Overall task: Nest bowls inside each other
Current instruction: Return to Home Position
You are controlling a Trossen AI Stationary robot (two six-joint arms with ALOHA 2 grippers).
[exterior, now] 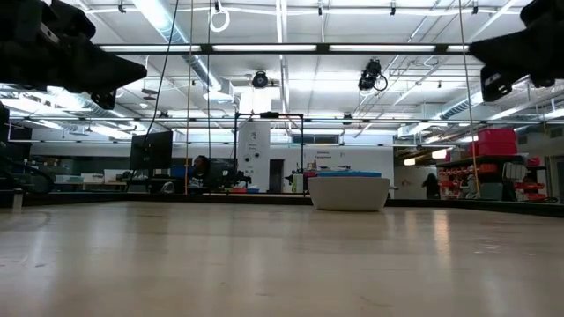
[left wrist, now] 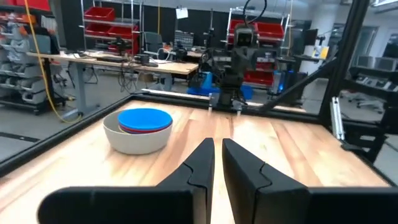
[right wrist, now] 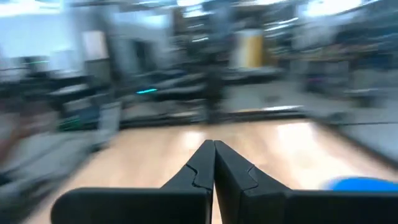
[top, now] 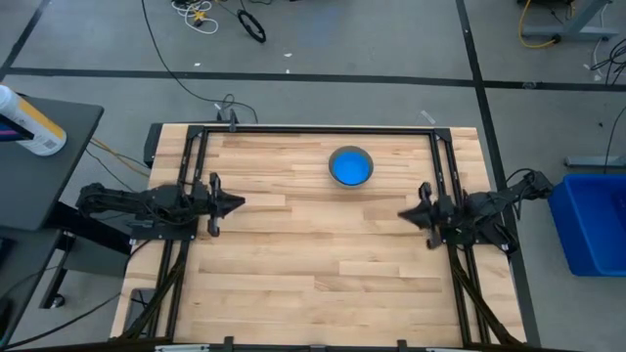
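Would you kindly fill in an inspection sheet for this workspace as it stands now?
Surface: wooden table, no spills or marks seen.
Job's things: bowl stack toward the far edge; grey bowl outermost, light blue bowl on top, a red rim just showing between; any others hidden.
Clutter: nothing seen on the table.
Grippers: left gripper and right gripper at their own sides, shut, empty, apart from the stack.
Cables: loose cables on the floor beyond the table.
Surroundings: blue bin beside the right arm; bottle on a side stand beside the left arm.
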